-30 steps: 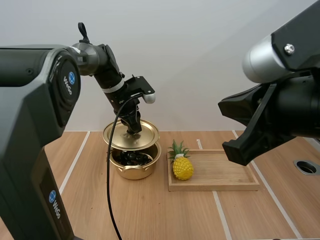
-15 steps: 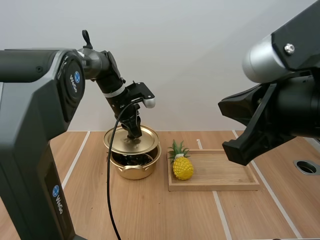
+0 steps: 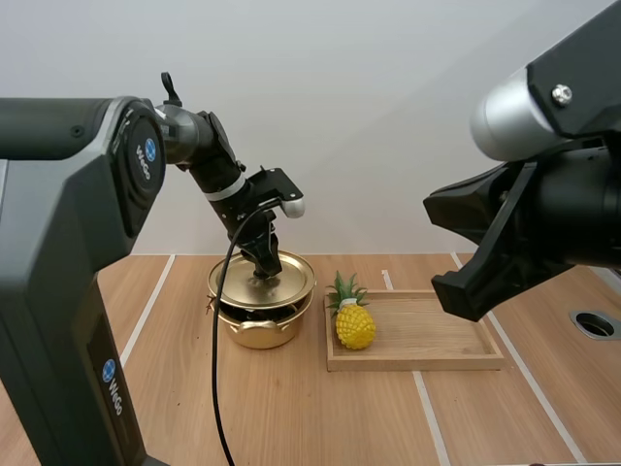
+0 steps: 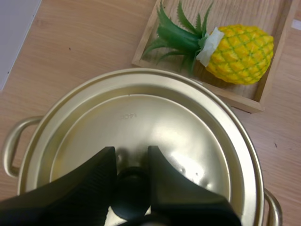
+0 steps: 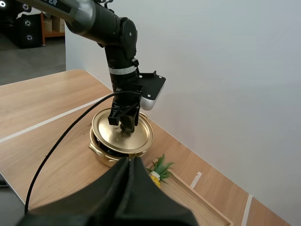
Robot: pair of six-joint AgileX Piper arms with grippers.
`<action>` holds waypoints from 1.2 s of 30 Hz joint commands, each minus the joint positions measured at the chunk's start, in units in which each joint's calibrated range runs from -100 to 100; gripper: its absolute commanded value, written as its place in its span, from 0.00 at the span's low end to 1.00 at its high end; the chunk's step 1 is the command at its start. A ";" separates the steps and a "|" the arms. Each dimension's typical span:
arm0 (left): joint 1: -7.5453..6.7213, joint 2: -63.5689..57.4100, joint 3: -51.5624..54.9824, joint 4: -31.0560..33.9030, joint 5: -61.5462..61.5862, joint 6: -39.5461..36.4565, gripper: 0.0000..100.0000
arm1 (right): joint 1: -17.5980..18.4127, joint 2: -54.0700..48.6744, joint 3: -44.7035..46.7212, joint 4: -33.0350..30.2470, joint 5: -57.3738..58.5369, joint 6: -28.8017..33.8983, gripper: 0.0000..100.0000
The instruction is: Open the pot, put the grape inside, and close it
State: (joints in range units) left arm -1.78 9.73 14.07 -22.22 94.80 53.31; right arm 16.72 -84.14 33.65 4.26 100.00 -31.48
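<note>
The left end effector [image 3: 264, 270] is reaching down from the far side of the desk [image 3: 291, 417] and is gripping the small dark knob [image 4: 129, 186] at the middle of the golden lid [image 3: 281, 283], its two black fingers [image 4: 89, 176] standing narrowly apart with the knob pinched between the tips. The lid is spreading out flat directly beneath this end effector and is covering the mouth of the golden pot [image 3: 262, 332], which is sitting on the desk straight below the fingertips, one looped handle sticking out to either side. In the high view a thin dark band is showing under the lid's near edge, possibly the grapes [image 3: 254, 311] inside the pot, though the gap is too slim to be sure, and I cannot tell whether the lid is resting on the rim or hanging just above it. Off to the side of the left end effector, toward the right arm and just past the pot, a yellow toy pineapple [image 3: 355, 325] is lying in the near-left end of a shallow wooden tray [image 3: 437, 361], its green leaves pointing toward the far side of the desk. The right end effector [image 5: 129, 160] is hovering high and well apart from all of this, its fingers lying pressed together as one dark wedge and gripping nothing; the pot, the lid and the left end effector are sitting ahead of and below its tip.
</note>
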 commanded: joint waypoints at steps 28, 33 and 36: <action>0.04 2.12 5.09 -3.70 -7.45 2.70 0.00 | -0.20 -0.60 0.08 0.07 0.00 -0.17 0.00; 0.04 2.97 5.09 -3.38 -7.21 2.60 0.00 | -0.20 -0.60 0.08 0.07 0.00 -0.17 0.00; 0.04 2.97 5.09 -2.93 -7.21 2.60 0.00 | -0.20 -0.60 0.08 0.07 0.00 -0.17 0.00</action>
State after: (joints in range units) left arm -1.69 11.31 18.86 -24.84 88.48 55.83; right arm 16.72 -84.14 33.65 4.26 100.00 -31.48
